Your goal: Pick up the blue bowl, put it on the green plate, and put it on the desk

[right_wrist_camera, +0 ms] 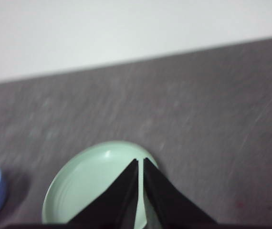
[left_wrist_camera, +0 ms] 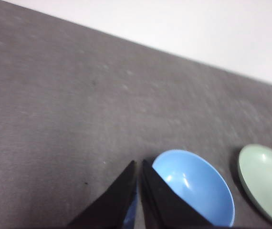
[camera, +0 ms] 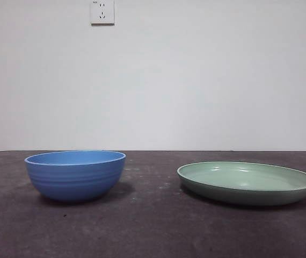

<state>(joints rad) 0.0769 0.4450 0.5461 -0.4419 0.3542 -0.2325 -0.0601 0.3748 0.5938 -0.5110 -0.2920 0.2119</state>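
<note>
The blue bowl (camera: 75, 174) sits upright on the worktop (camera: 153, 231), toward the left as seen from the front, with faint ridges ringing its glossy side and nothing inside it. Well apart from it, off to the right, lies the green plate (camera: 248, 183), wide and shallow, flat on the same dark, mottled surface and likewise bare. A clear stretch of worktop runs between the two; they do not touch.

Behind them is a plain white wall (camera: 196, 80), with a wall socket (camera: 102, 12) high up, above the bowl's side of the scene.

Neither arm shows in the front view. From the left wrist camera, the left claw (left_wrist_camera: 138, 164) hangs above the worktop just beside the bowl's rim, its two black jaws drawn nearly together with only a thin slit between the tips, gripping nothing. The bowl's inside and an edge of the plate both show past it.

The right claw (right_wrist_camera: 141, 162) is poised over the green plate, its jaws also pinched to a narrow gap and empty. How high it hangs above the plate is hard to judge, as that picture looks somewhat blurred. A sliver of the blue bowl shows at the edge of that view.
</note>
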